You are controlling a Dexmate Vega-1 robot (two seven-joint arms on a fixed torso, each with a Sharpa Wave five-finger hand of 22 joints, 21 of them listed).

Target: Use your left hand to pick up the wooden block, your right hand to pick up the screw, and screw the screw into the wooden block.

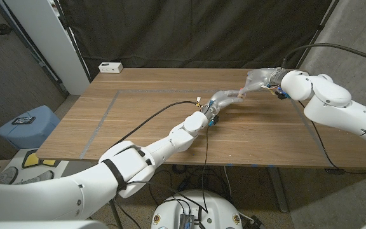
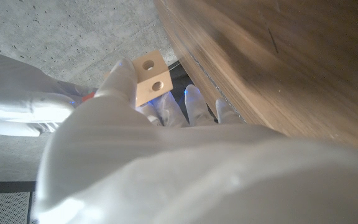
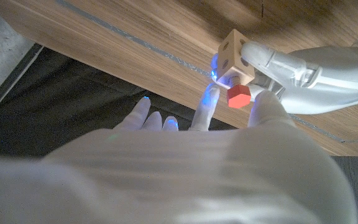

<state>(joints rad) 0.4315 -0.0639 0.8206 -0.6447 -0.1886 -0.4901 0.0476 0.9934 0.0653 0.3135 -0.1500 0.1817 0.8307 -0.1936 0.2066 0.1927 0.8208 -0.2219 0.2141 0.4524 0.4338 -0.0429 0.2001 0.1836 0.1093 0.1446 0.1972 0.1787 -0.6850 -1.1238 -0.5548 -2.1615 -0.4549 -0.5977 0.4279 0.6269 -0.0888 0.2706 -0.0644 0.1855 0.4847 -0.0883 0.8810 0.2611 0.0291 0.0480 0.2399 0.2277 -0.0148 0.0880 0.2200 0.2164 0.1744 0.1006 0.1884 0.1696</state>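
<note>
Both hands meet in the air over the table's (image 1: pixel 138 121) far right part, short of its back edge. Left hand (image 1: pixel 224 98) grips the wooden block (image 3: pixel 236 56) between thumb and fingers, the holed faces left bare, presumably so the screw can reach one. In the left wrist view the block (image 2: pixel 151 78) shows two round holes, one on each of two faces.

Right hand (image 1: pixel 259 79) is open by the screw's red six-sided head, fingertips near but not pinching it, head close to the block's underside. Judged: screw is at or in a hole, turning step in hand. Thread depth hidden.

Surface: wooden planks with a pale tape line marking a rectangle. White box (image 1: pixel 110 67) at back left corner. Room: dark curtain behind, concrete floor, a blue stool (image 1: pixel 25 124) left of the table.
</note>
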